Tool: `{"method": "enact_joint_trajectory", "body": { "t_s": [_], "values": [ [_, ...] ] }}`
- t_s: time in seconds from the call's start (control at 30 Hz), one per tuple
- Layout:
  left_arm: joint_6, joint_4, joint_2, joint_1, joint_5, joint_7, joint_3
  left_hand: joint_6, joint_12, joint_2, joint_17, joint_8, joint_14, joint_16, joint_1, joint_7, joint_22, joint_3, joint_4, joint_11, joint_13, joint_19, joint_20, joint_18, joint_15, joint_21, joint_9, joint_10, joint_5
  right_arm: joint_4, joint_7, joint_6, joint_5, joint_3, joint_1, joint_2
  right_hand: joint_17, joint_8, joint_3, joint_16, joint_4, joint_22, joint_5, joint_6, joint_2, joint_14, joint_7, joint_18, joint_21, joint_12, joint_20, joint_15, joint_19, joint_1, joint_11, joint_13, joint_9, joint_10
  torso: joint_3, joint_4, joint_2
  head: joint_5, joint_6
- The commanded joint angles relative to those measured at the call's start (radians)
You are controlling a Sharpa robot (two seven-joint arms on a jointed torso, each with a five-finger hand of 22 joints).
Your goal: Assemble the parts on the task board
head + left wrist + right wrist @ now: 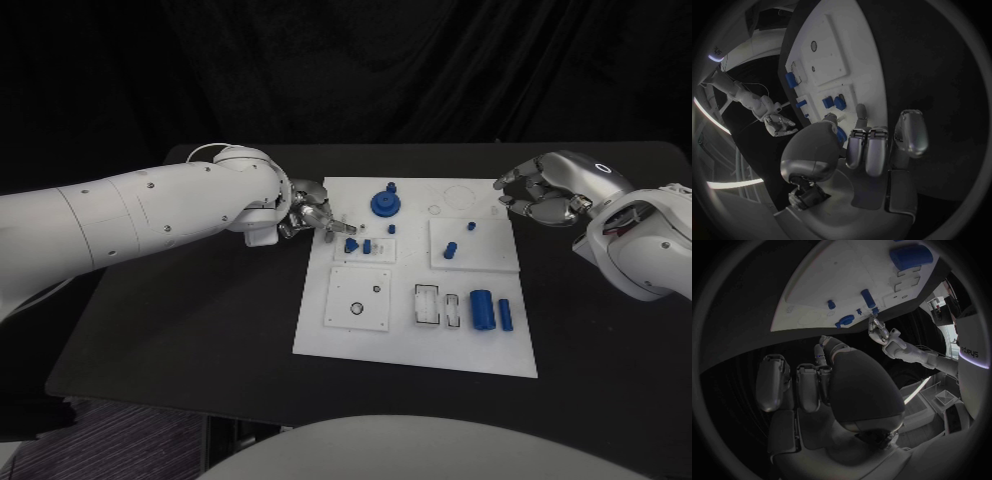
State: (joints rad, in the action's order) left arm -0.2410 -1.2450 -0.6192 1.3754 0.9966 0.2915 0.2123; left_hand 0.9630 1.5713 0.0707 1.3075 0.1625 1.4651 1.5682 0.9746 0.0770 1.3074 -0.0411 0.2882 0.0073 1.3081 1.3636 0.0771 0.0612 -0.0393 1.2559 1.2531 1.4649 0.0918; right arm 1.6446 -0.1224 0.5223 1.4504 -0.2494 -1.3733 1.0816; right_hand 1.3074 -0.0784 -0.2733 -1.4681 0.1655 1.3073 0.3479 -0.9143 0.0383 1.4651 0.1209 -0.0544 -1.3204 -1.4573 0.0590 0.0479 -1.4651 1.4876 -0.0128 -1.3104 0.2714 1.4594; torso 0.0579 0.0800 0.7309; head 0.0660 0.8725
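Note:
The white task board (418, 330) lies mid-table and also shows in the left wrist view (848, 50) and the right wrist view (836, 280). On it stand a large round blue part with a peg (385, 203), a pair of small blue parts (351, 244) and two blue cylinders (492, 310). My left hand (310, 215) hovers at the board's left edge beside the small pair (834, 102). Its fingers (870, 150) are curled, with one reaching toward the board, and nothing shows in them. My right hand (545, 195) hangs at the board's far right corner with its fingers (807, 385) curled in on nothing.
More small blue parts sit on the right raised square (450, 250) and near it (470, 225). A square plate with a round hole (358, 297) and a slotted block (430, 303) lie on the board's near half. Bare black table (188, 330) surrounds the board.

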Motion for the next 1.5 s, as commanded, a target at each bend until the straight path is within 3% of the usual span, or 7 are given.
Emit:
{"method": "enact_joint_trajectory", "body": {
  "t_s": [0.03, 0.5, 1.2, 1.5],
  "values": [
    [0.001, 0.004, 0.005, -0.005, -0.010, -0.023, -0.001, -0.009, 0.000, 0.009, 0.263, -0.008, 0.106, 0.003, 0.002, 0.002, 0.158, -0.007, -0.001, 0.007, 0.263, -0.003, 0.004, 0.018, 0.010, -0.007, -0.002, 0.106, 0.008, 0.000, -0.005, -0.007, 0.003, 0.001, 0.003, 0.001, 0.154, 0.006, -0.007, 0.006, -0.001, 0.184, 0.004, 0.000, -0.001, 0.078, -0.006, -0.004, 0.004, 0.002, -0.005, 0.007, -0.006, -0.008, 0.000, -0.124, -0.001, -0.002, 0.0003, -0.0005, -0.001, 0.001, 0.000],
    [0.007, 0.019, 0.016, -0.024, -0.010, -0.037, -0.001, -0.012, 0.000, 0.006, 0.263, -0.012, 0.106, 0.003, 0.023, 0.004, 0.156, -0.016, -0.005, 0.009, 0.263, -0.009, 0.006, 0.019, 0.012, -0.015, -0.005, 0.106, 0.009, 0.000, -0.005, -0.009, 0.003, 0.001, 0.004, 0.001, 0.153, 0.006, -0.008, 0.007, -0.002, 0.184, 0.004, 0.000, -0.001, 0.078, -0.006, -0.004, 0.005, 0.002, -0.005, 0.007, -0.006, -0.008, 0.001, -0.124, -0.001, -0.002, 0.0003, -0.0005, -0.001, -0.001, 0.000],
    [-0.015, 0.030, 0.023, -0.037, -0.010, -0.055, -0.001, -0.012, 0.000, 0.002, 0.263, -0.016, 0.106, 0.003, 0.046, 0.007, 0.152, -0.033, -0.007, 0.012, 0.263, -0.021, 0.009, 0.023, 0.015, -0.032, -0.010, 0.106, -0.001, -0.001, -0.005, -0.013, 0.003, 0.001, 0.006, 0.000, 0.151, 0.006, -0.009, 0.009, -0.003, 0.184, 0.005, 0.000, 0.000, 0.077, -0.006, -0.004, 0.006, 0.004, -0.005, 0.008, -0.006, -0.009, 0.001, -0.122, -0.002, -0.004, 0.0001, -0.0001, 0.000, 0.000, 0.000],
    [-0.016, 0.030, 0.024, -0.043, -0.010, -0.052, -0.001, -0.013, 0.000, 0.002, 0.263, -0.021, 0.106, 0.003, 0.111, 0.007, 0.152, -0.044, -0.031, 0.013, 0.263, -0.022, 0.012, 0.023, 0.017, -0.033, -0.015, 0.106, -0.004, -0.001, -0.005, -0.013, 0.003, 0.001, 0.006, 0.000, 0.152, 0.006, -0.010, 0.008, -0.004, 0.183, 0.005, 0.000, 0.000, 0.077, -0.006, -0.004, 0.007, 0.004, -0.005, 0.008, -0.006, -0.008, 0.001, -0.122, -0.002, -0.004, 0.0002, -0.0005, 0.000, 0.000, 0.000]
  ]
}}
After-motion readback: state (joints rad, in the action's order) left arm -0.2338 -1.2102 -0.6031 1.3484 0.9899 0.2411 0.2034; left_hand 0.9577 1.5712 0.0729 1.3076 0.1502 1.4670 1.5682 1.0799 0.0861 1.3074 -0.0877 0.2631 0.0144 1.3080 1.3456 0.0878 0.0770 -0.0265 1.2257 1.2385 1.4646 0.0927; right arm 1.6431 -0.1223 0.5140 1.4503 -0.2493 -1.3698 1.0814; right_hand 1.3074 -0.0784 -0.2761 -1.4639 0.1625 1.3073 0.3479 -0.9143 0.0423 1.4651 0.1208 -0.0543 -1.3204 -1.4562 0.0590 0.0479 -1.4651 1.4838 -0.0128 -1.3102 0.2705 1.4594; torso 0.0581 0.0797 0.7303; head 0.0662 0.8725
